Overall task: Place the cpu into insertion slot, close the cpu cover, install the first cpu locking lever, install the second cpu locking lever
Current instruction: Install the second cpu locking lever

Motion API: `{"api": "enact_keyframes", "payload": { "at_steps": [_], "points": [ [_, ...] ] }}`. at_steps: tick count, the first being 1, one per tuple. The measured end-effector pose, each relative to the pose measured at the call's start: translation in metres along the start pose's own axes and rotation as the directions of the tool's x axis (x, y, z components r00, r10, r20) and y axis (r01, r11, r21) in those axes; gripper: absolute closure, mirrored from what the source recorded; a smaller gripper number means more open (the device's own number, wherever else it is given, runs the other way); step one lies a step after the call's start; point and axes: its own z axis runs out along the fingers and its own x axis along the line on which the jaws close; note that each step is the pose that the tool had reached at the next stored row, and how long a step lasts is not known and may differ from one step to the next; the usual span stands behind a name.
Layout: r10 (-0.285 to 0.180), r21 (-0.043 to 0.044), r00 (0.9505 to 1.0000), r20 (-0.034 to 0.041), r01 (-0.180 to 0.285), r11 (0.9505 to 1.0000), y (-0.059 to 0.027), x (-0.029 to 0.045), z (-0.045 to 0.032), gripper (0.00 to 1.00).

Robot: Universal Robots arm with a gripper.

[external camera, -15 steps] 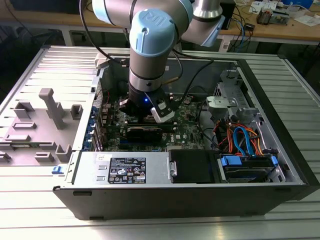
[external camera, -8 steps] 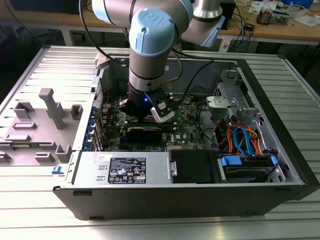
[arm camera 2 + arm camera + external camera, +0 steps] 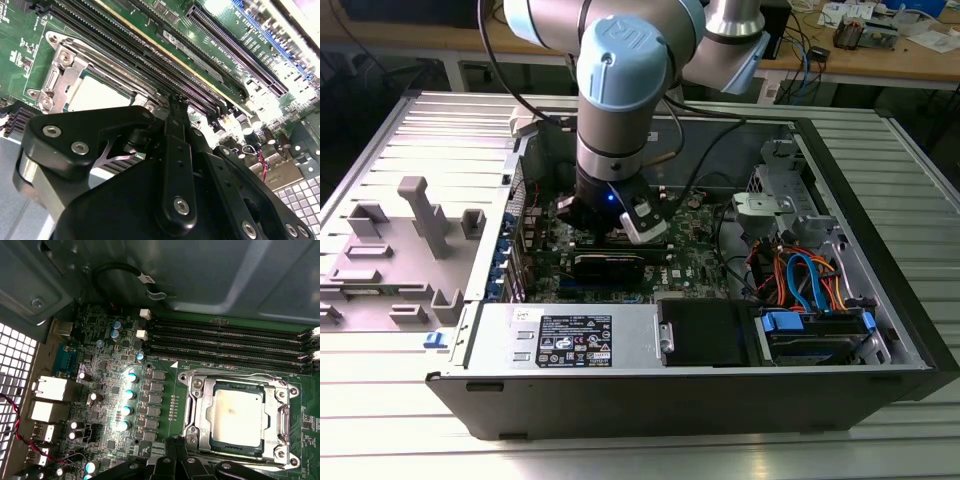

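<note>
Arm inside open PC case, cpu already in socket, cover down.
Exterior view: arm hides the socket area inside the computer case (image 3: 880, 330) on the worktop (image 3: 640, 455). Second wrist view: tool (image 3: 176, 102) fingers look pressed together, pinching nothing, just beside the cpu cover (image 3: 65, 65). First wrist view: dull silver cpu (image 3: 235, 412) sits in the insertion slot (image 3: 217, 441), framed by cover, memory slots (image 3: 225, 342) beside.
</note>
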Motion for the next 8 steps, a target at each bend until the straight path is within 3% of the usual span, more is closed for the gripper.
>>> {"api": "enact_keyframes", "payload": {
  "at_steps": [8],
  "points": [
    [0.0,-0.0041,1.0,0.0005,0.0,1.0,0.0003,0.0013,0.0016,0.89]
  ]
}}
